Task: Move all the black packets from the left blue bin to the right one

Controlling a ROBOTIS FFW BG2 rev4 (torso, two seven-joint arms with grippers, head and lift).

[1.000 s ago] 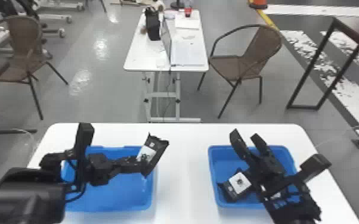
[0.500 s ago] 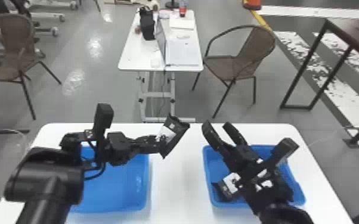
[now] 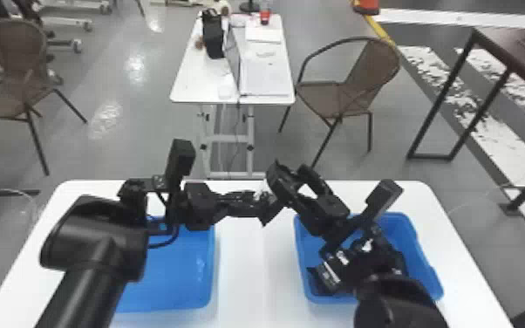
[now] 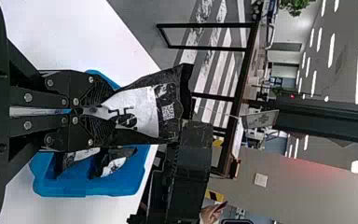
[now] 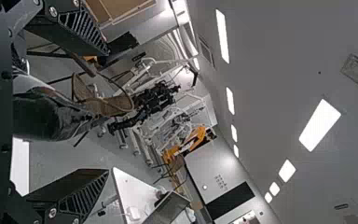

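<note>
Left gripper [image 3: 255, 201] was clenched on packet [image 3: 266, 191], right gripper [image 3: 290, 168] was released, fingers apart near this packet, right bin [image 3: 426, 277] lay under its arm.

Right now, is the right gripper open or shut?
Open: in the right wrist view, the right gripper has its two fingers spread wide apart.

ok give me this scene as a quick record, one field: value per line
left gripper: shut on a black plastic packet with a white label
right gripper: open, its fingers either side of that packet
right blue plastic bin: holds at least two black-and-white packets
left blue plastic bin: partly behind the left arm
surface: white table under both bins
</note>
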